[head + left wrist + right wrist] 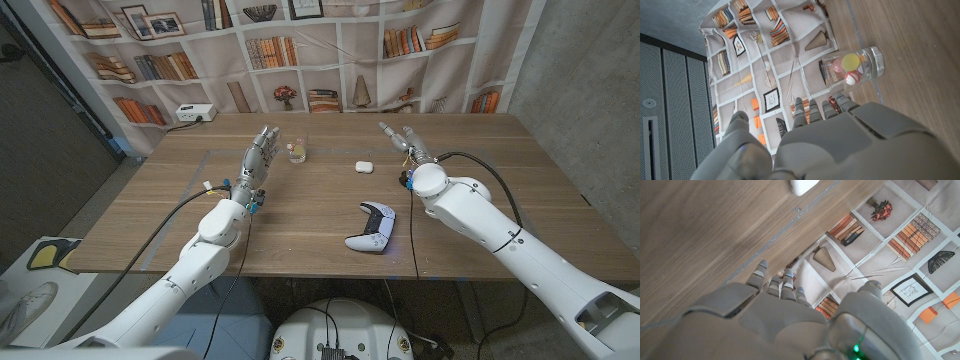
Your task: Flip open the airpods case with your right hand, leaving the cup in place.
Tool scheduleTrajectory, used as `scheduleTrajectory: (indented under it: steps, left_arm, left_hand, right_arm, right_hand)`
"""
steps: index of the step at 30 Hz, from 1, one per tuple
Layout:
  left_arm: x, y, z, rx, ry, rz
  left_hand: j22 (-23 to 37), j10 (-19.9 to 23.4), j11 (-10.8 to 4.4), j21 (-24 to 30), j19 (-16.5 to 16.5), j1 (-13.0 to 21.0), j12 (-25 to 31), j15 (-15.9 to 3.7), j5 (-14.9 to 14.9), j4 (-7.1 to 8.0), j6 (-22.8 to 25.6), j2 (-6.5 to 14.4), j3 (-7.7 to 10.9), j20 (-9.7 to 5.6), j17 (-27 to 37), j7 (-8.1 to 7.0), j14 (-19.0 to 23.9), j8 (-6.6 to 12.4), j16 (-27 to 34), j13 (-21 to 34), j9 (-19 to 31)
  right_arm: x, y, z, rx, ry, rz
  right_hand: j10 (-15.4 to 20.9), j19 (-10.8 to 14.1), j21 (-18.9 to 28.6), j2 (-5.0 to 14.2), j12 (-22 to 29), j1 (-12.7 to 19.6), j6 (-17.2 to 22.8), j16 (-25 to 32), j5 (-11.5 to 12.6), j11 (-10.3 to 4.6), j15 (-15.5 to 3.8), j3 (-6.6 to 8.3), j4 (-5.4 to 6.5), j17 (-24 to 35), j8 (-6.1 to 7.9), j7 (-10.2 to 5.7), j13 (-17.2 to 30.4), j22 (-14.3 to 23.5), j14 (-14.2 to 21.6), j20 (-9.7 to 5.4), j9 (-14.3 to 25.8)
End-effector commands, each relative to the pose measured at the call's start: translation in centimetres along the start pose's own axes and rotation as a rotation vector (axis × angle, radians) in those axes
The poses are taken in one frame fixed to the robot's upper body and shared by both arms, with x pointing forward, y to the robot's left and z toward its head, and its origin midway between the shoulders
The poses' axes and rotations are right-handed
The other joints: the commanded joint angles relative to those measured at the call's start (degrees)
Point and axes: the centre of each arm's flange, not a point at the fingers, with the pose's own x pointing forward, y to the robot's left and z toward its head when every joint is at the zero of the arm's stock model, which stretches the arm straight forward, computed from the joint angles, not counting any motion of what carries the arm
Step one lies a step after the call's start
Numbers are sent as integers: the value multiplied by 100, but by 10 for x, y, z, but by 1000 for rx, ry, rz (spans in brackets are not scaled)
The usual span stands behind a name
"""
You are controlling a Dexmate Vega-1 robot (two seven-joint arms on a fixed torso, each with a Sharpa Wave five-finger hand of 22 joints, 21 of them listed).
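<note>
Small white rounded airpods case (364, 167) lying closed on the brown wooden tabletop (500, 190), between both hands. Right hand (401, 140) raised beside it, fingers apart, holding nothing. Left hand (262, 152) likewise released, next to the clear glass cup (296, 152) of coloured balls. White game controller (371, 227) nearer the front edge.

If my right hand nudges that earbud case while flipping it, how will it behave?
The earbud case looks small, smooth and rounded, so it will probably slide on the bare table rather than open. It lies low, so tipping seems unlikely. The right hand holds nothing to brace it.
</note>
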Motion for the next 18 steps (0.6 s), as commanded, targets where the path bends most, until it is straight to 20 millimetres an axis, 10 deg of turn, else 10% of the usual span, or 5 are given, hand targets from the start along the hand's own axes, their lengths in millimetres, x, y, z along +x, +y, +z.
scheduleTrajectory:
  steps: [1, 18]
  left_arm:
    - [-5, 1, 3, -2, -10, 2]
    - [-9, 1, 1, 8, 0, 2]
  left_hand:
    - [18, 7, 17, 40, 4, -19, 16, 15, 18, -28, -9, 45, 16, -21, 18, 6, -18, -2, 32, 18, 25]
    - [18, 5, 29, 40, 0, -17, 14, 30, 18, -39, -7, 58, 19, -29, 17, 14, -27, -1, 29, 18, 25]
  right_arm:
    - [-5, 14, 14, -31, 4, -11]
    - [-11, 21, 23, -82, -21, 20]
  right_hand:
    - [13, 30, 23, -1, 4, 22, -55, 41, -12, 33, 45, 2, -41, 12, -1, 3, 27, 22, -16, -5, 22]
    - [12, 39, 24, 24, -11, 19, -65, 37, -13, 54, 54, 16, -42, 14, 11, 71, 38, 22, -32, -4, 24]
